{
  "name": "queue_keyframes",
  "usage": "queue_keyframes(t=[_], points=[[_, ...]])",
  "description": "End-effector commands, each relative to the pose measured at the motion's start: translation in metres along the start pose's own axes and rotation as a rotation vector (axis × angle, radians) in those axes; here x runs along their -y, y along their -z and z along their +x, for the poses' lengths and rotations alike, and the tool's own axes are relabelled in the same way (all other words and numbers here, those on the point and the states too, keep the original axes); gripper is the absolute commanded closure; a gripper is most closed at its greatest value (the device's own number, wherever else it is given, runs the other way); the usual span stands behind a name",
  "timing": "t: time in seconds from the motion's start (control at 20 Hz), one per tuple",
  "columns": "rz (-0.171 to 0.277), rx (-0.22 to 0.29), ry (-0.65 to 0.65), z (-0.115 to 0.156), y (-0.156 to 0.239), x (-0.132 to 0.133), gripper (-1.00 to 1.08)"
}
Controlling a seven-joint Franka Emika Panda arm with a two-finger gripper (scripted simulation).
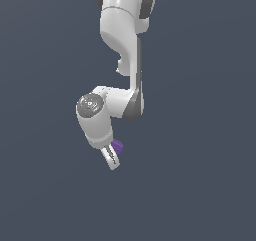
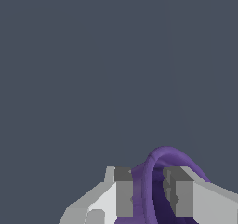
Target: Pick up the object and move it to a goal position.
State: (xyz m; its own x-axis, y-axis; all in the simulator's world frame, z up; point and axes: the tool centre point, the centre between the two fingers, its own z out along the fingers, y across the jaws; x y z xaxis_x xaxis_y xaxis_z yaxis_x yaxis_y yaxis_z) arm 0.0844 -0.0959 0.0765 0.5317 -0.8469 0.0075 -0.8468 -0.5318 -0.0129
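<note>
One white robot gripper [image 1: 115,157] holds the small dark purple hollow cylinder [image 1: 118,146] between its grey fingertip pads [image 2: 123,197]; jaws narrowed onto its rim; cylinder aloft against plain grey-blue backdrop [image 1: 200,135].

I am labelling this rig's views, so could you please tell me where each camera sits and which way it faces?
Exterior view: off the arm, exact position unknown; faces the white arm against a plain dark backdrop, with the gripper at its lower end and the purple cup beside the fingers.
Wrist view: on the wrist, looking along the fingers; the cup sits between them.
Shared: the gripper and the cup.
</note>
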Motion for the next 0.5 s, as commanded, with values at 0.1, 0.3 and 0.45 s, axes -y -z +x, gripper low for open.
queue_keyframes(t=[0.1,0.3,0.45], points=[[-0.011,0.008,0.000,0.028,-0.006,-0.043,1.08],[-0.011,0.008,0.000,0.051,-0.006,-0.070,1.08],[-0.011,0.008,0.000,0.062,-0.006,-0.083,1.08]])
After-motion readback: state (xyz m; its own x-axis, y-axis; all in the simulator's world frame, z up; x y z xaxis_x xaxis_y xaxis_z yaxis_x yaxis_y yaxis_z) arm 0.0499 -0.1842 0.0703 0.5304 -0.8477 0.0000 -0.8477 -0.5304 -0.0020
